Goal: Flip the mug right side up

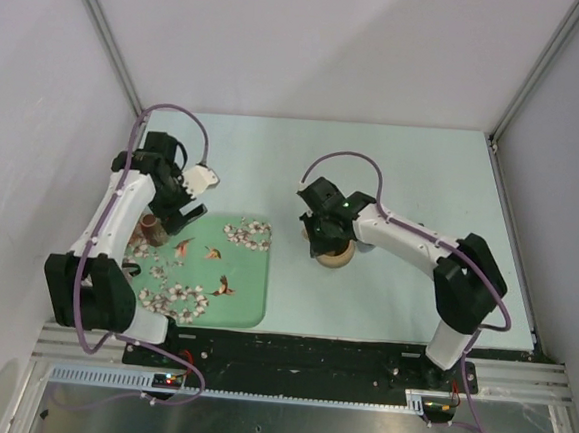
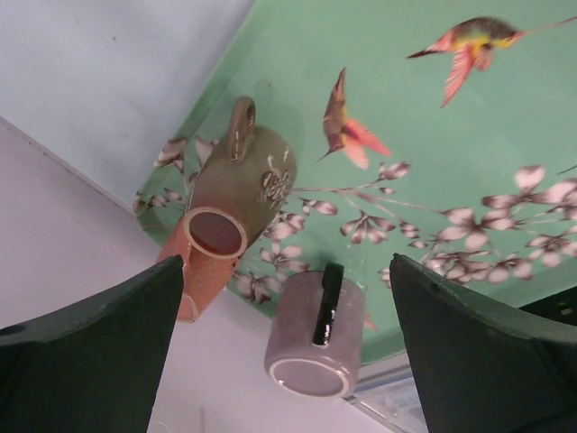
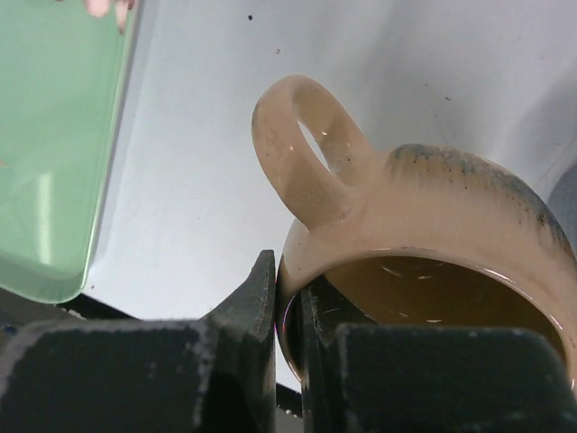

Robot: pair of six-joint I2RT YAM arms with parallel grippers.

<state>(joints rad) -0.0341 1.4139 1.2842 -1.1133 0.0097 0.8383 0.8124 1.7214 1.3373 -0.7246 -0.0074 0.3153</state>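
A tan mug (image 3: 433, 225) with a dark speckled band sits on the pale table just right of the tray, and shows in the top view (image 1: 336, 256) under my right wrist. Its opening faces the right wrist camera and its handle (image 3: 302, 153) points away from the fingers. My right gripper (image 3: 287, 284) is shut on the mug's rim beside the handle, one finger inside and one outside; it also shows in the top view (image 1: 323, 241). My left gripper (image 2: 287, 271) is open and empty, above the tray's left edge (image 1: 188, 207).
A green tray (image 2: 433, 126) with birds and blossoms lies front left (image 1: 249, 289). At its left edge stand an olive mug (image 2: 248, 180), an orange mug (image 2: 203, 262) and a grey mug (image 2: 315, 338) with a black handle. Grey walls enclose the table.
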